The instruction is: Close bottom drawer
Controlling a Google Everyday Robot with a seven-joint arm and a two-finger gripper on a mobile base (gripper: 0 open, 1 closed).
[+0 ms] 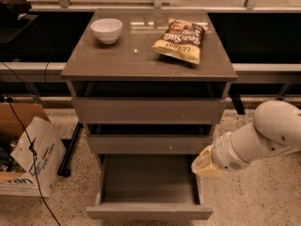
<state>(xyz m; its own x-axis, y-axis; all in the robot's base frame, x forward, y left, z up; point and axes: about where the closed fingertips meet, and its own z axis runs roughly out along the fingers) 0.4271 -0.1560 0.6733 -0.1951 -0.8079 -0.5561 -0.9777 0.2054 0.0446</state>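
Observation:
The bottom drawer (pixel 149 213) is the lowest of three grey-brown drawers in the cabinet (pixel 148 65). It stands pulled far out towards me, and its deep box shows nothing inside. Its plain flat front is at the bottom edge of the view. My gripper (pixel 204 164) is on the end of the white arm (pixel 263 138), which comes in from the right. It hangs by the right side wall of the open drawer, just below the middle drawer front (pixel 149 144).
A white bowl (pixel 106 30) and a chip bag (pixel 181 40) lie on the cabinet top. The top drawer (pixel 148 110) and the middle one stick out slightly. A cardboard box (pixel 28 154) and cables stand on the floor at the left.

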